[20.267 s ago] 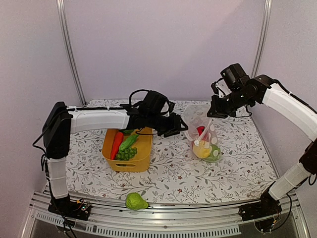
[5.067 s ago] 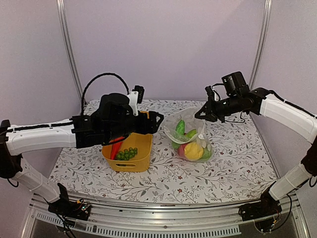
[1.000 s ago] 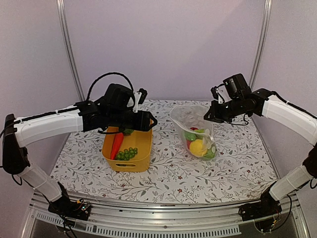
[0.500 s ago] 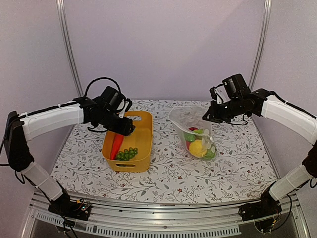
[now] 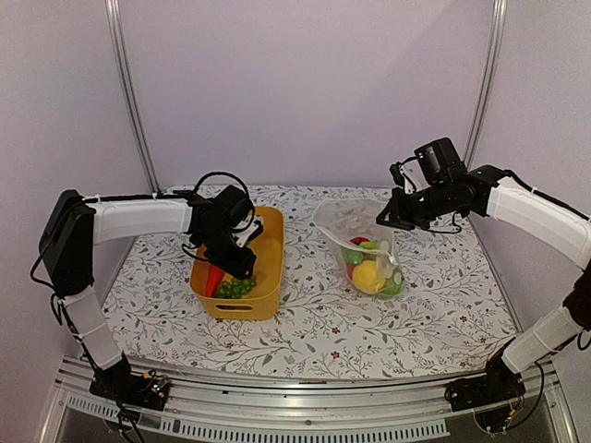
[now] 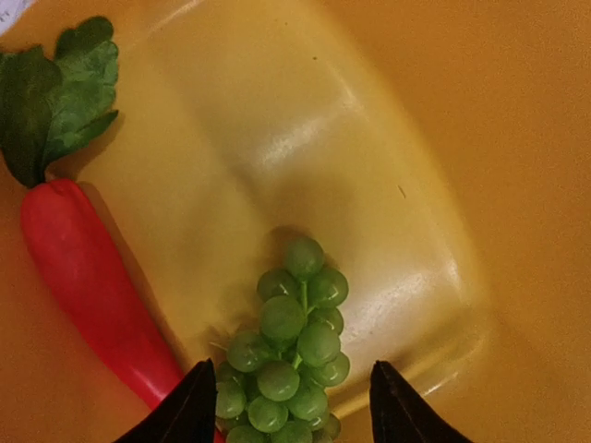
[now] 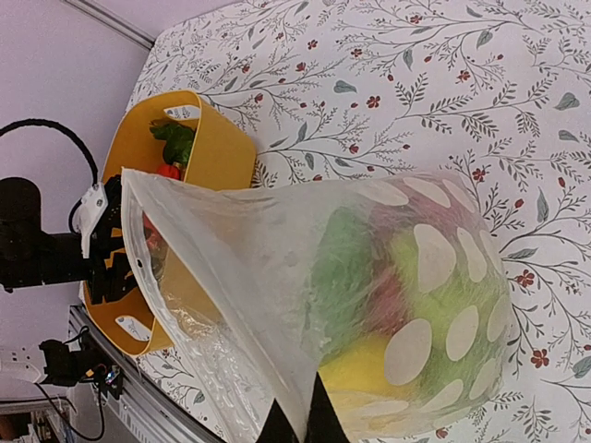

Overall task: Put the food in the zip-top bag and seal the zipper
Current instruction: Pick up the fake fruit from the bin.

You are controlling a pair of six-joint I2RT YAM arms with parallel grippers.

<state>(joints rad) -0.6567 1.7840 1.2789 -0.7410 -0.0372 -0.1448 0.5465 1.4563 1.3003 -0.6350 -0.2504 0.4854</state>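
Inside glossy tub (image 6: 397, 129), knobbly cluster (image 6: 294, 346)

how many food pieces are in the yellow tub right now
2: a red carrot along one wall of the yellow tub and a green grape cluster beside it. The left arm may hide more.

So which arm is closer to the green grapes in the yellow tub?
Left. The left arm reaches into the yellow tub, its jaws open just above the green grapes. The right arm is across the table, jaws pinching the dotted bag's rim.
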